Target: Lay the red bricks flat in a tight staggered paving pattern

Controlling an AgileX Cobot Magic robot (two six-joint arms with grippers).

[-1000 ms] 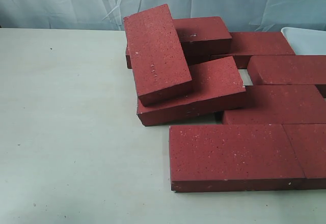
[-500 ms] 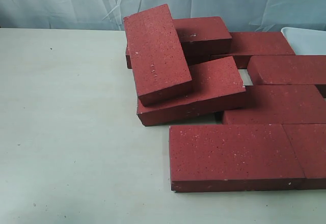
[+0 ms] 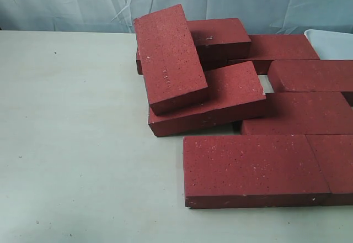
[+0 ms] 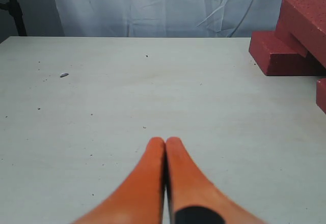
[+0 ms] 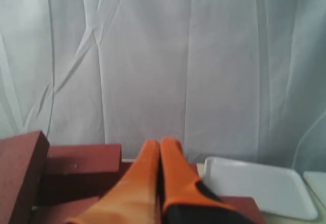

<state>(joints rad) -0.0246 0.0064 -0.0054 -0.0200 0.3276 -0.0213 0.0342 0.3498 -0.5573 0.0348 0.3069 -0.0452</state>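
Note:
Several red bricks (image 3: 253, 163) fill the right half of the exterior view. Some lie flat near the front and right; one tilted brick (image 3: 170, 58) rests on top of another slanted brick (image 3: 212, 99), with more bricks (image 3: 220, 36) behind. Neither gripper shows in the exterior view. In the left wrist view my left gripper (image 4: 165, 141) is shut and empty over bare table, with bricks (image 4: 285, 53) off to one side. In the right wrist view my right gripper (image 5: 160, 143) is shut and empty, hovering above bricks (image 5: 81, 170).
A white tray (image 3: 331, 41) sits at the back right behind the bricks, also seen as the white tray (image 5: 254, 186) in the right wrist view. A pale blue curtain (image 3: 83, 3) backs the table. The pale tabletop (image 3: 77, 143) spreads to the left.

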